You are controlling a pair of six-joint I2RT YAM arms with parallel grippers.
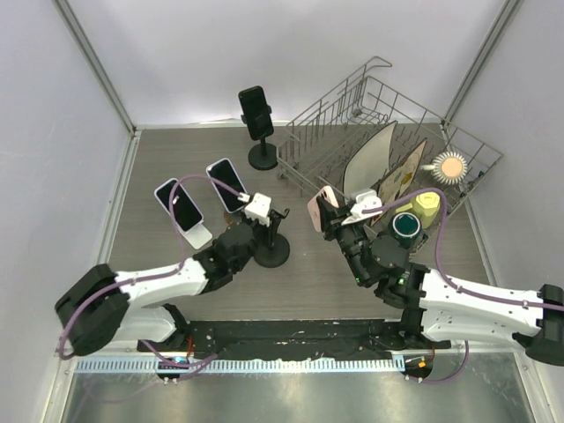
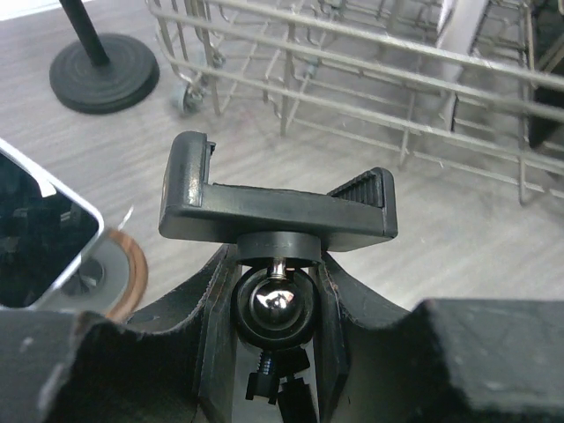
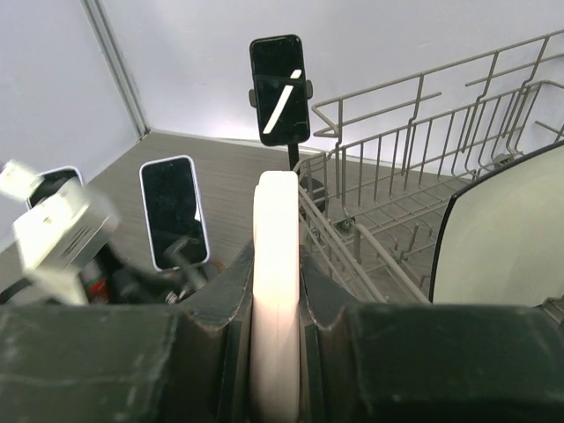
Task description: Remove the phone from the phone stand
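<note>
Pink along its rim, the phone (image 3: 276,220) stands edge-on, clenched in the right gripper (image 3: 276,273) and held clear of the black phone stand (image 2: 278,207). The stand's clamp is empty, and the left gripper (image 2: 275,273) is closed around its ball joint. A gap of bare grey table (image 1: 300,282) lies between phone and stand, with the wire dish rack (image 1: 388,115) close on the phone's right. Two pale-cased phones (image 1: 179,207) are propped to the left, and a black phone (image 1: 256,110) stands on its own mount by the back wall.
</note>
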